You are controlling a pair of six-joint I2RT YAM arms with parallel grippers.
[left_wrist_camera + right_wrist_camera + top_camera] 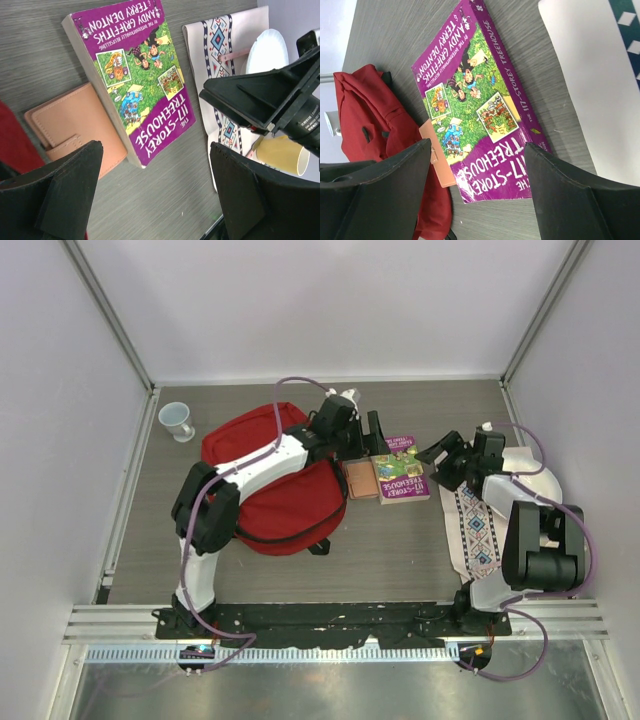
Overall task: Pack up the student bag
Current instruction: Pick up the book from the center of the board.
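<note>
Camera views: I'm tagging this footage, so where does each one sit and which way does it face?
Top external: above and behind the arms, looking down at the table; both arms, left hand and right hand show.
Left wrist: on the left arm, looking down between its own fingers at the purple book and tan wallet.
Right wrist: on the right arm, looking between its fingers at the same book, red backpack beyond.
Shared: both wrist views show book and wallet.

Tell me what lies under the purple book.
The purple book lies flat on the grey table. A tan wallet abuts its long edge; whether it tucks underneath cannot be told. Anything else beneath the book is covered.
</note>
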